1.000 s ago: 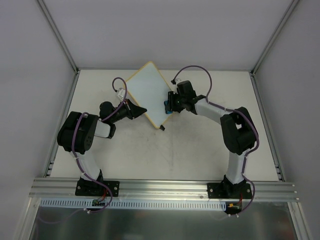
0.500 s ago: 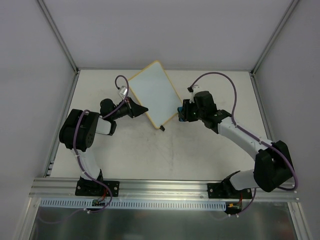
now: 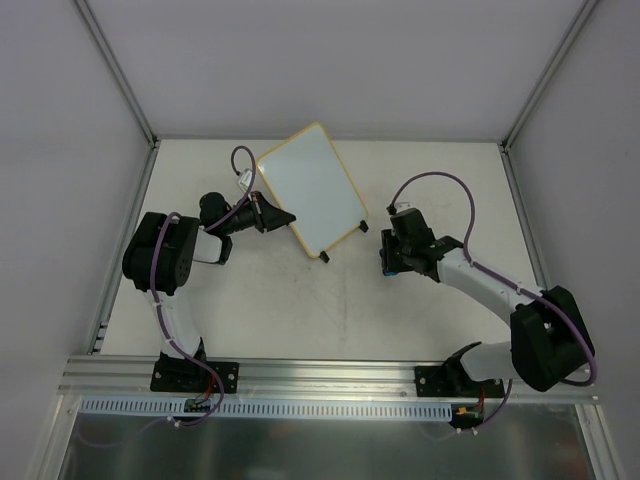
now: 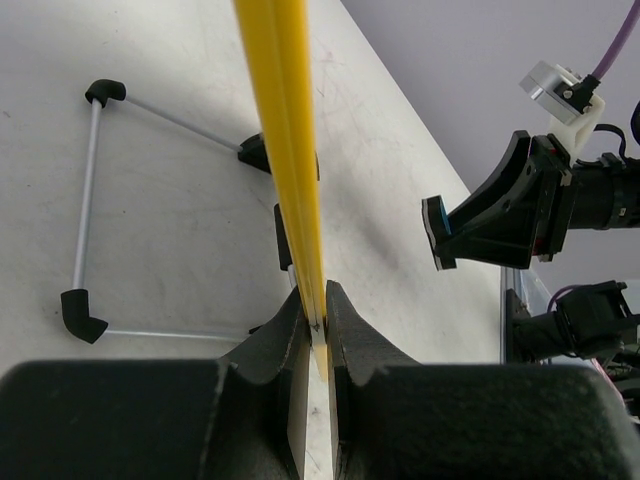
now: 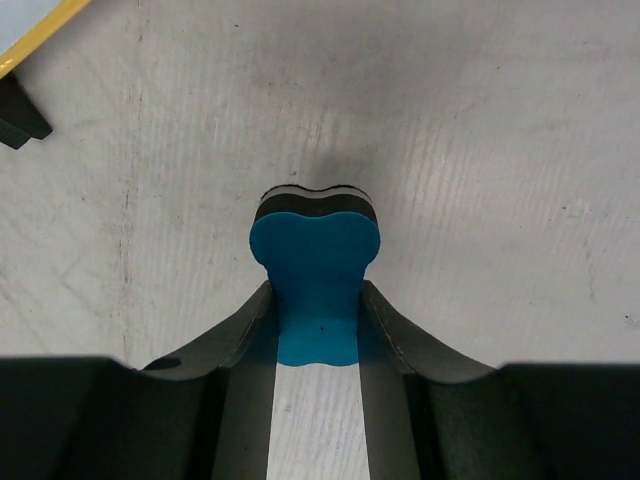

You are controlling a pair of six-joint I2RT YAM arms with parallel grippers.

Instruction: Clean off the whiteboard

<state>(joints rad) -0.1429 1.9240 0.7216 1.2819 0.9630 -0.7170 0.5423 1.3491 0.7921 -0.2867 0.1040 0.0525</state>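
Your left claw (image 4: 314,318) is pinched tight on the yellow rim of the whiteboard (image 3: 310,190), which sits at an angle toward the back of the counter (image 3: 300,320), a bit left of centre. Your right claw (image 5: 318,300) is squeezing a blue eraser (image 5: 315,250), pointed down at bare counter just right of the board and clear of it.

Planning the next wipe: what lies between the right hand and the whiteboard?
Only bare table, in the top view, between the right hand holding the blue eraser and the whiteboard.
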